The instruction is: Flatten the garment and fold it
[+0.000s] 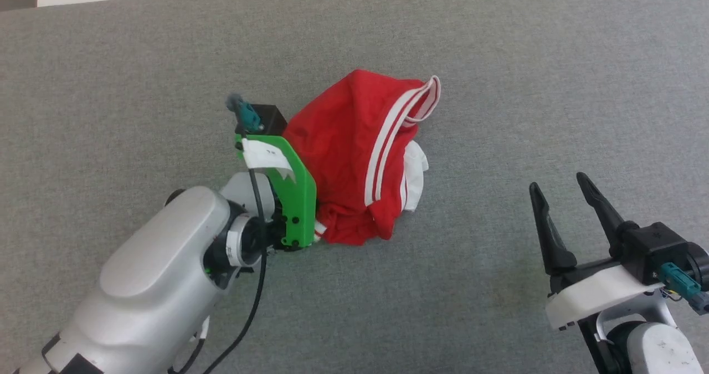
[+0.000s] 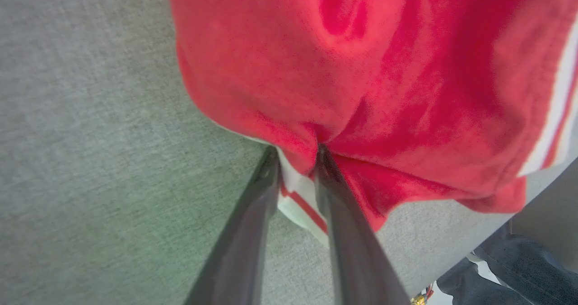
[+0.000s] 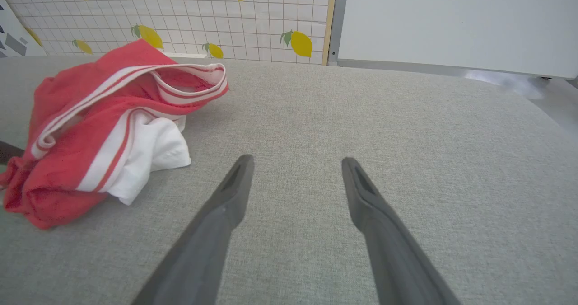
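Lying bunched in a heap on the grey fabric surface [image 1: 498, 86], the red jersey [image 1: 349, 152] shows white stripes and a patch of white lining [image 1: 414, 174] on its right side. The left claw [image 2: 296, 153] sits at the jersey's lower left edge, its two fingers pinched together on a fold of red cloth and striped hem. The right claw [image 1: 557, 180] stands spread wide, well off to the jersey's right.
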